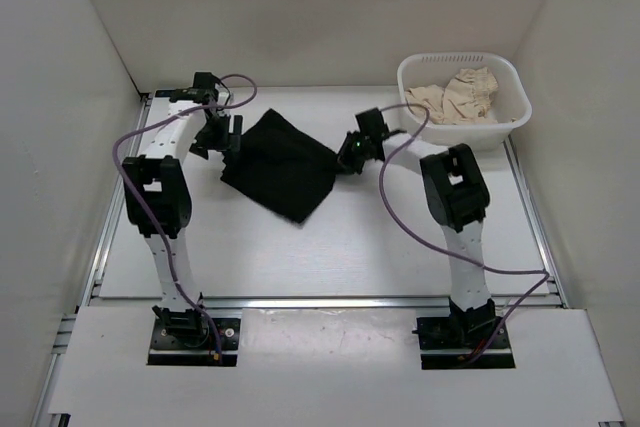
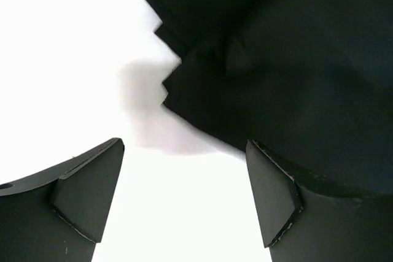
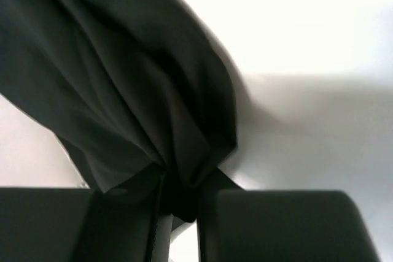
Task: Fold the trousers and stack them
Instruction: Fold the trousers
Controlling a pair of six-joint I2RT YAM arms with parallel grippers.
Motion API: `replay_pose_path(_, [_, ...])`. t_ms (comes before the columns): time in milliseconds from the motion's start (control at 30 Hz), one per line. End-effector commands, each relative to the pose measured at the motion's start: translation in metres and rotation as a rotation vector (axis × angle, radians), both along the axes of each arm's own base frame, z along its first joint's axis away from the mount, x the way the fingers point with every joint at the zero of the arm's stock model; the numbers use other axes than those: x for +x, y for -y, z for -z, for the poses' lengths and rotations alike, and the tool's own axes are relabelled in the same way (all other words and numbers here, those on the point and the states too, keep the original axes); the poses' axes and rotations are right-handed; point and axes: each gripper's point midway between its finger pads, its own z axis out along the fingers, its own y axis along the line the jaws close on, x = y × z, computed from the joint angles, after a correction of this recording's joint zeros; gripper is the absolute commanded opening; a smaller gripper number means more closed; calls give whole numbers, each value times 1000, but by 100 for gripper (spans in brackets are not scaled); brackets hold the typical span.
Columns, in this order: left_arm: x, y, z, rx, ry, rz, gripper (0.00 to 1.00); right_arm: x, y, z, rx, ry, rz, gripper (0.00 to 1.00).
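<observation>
1. Desk (image 1: 350,237): white, flat.
2. Trousers (image 1: 280,165): black, matte, folded into a rough square. They lay on the desk's middle, a little left of centre, between the two hands.
3. Left hand (image 1: 222,139): released, fingers spread wide with nothing between them. It stood just beside the trousers' left edge, where the layered fabric edges showed.
4. Right hand (image 1: 347,157): clenched on a bunched corner of the trousers at their right edge, the fabric gathered into folds at the fingers.
5. Basket (image 1: 470,134): white, perforated, at the far right of the desk, well apart from the trousers.
6. Beige cloth (image 1: 458,97): crumpled, inside the basket.
</observation>
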Motion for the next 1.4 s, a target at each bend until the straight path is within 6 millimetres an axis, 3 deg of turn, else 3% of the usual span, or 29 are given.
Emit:
replay_pose_path(0, [-35,1,-43,-75,4,4,92,48,36,-19,-123,88,-160,18])
replay_pose_path(33, [-41,1,-40,-107,-23,0,92,51,35,-2,-151,61,-222,25])
replay_pose_path(67, [-44,-1,-39,-119,-35,-7,92,69,35,-36,-148,106,-257,40])
replay_pose_path(100, [-44,-6,-39,-119,-35,-18,92,74,38,-28,-153,114,-309,77])
replay_pose_path(133, [-43,-11,-36,-132,-43,-34,92,71,31,-43,-106,128,-343,83])
replay_pose_path(167, [-39,-14,-36,-141,-38,-40,92,76,34,-44,-104,137,-333,86])
replay_pose_path(233, [-31,-14,-23,-169,-65,-46,92,59,43,-50,-113,141,-312,93])
replay_pose_path(267, [-22,-15,-24,-190,-45,-46,92,67,46,-55,-104,206,-276,94])
replay_pose_path(300, [-16,-15,-20,-191,-42,-45,92,60,49,-75,-93,249,-250,94])
replay_pose_path(333, [-9,-13,-5,-201,-48,-42,92,33,57,-44,-94,150,-224,97])
replay_pose_path(400, [4,-14,7,-201,-42,-42,92,24,54,-48,-67,176,-198,97])
replay_pose_path(433, [5,-14,28,-202,-84,-46,92,15,50,-38,-61,150,-193,97])
replay_pose_path(533, [20,-6,40,-250,-85,-30,90,-6,29,-21,-23,95,-231,97])
replay_pose_path(633, [27,-1,53,-280,-84,-19,85,-3,3,-15,35,91,-236,97])
replay_pose_path(700, [29,6,60,-268,-83,-5,74,1,-3,-9,70,57,-192,93])
replay_pose_path(767, [22,6,68,-268,-104,-8,52,1,-11,-10,112,64,-181,79])
replay_pose_path(800, [14,13,74,-308,-132,1,26,-3,-14,-10,140,37,-169,70])
replay_pose_path(833, [8,16,78,-327,-154,3,14,-3,-14,-8,146,37,-162,59])
replay_pose_path(867, [1,20,77,-346,-165,7,14,-11,-10,-6,141,22,-161,50])
replay_pose_path(900, [-5,23,67,-363,-156,14,14,-15,-8,-7,140,20,-161,34])
replay_pose_path(967, [-33,32,70,-416,-215,17,14,-17,-1,-13,137,33,-159,18])
replay_pose_path(1000, [-41,35,56,-431,-198,25,14,-24,1,-11,138,27,-175,6])
replay_pose_path(1033, [-66,45,61,-464,-254,31,14,-24,5,-15,142,28,-180,1])
replay_pose_path(1067, [-78,48,58,-479,-266,32,14,-27,11,-20,143,29,-189,0])
replay_pose_path(1100, [-88,54,42,-489,-243,54,14,-29,16,-23,141,47,-224,0])
replay_pose_path(1167, [-122,58,46,-489,-293,54,14,-44,27,-27,113,19,-268,0])
replay_pose_path(1200, [-131,59,40,-498,-295,56,20,-51,35,-26,98,5,-292,0])
replay_pose_path(1300, [-165,56,19,-483,-345,40,59,-81,58,-29,61,-48,-441,0])
replay_pose_path(1367, [-176,50,4,-443,-334,34,61,-103,72,-24,43,-58,-555,0])
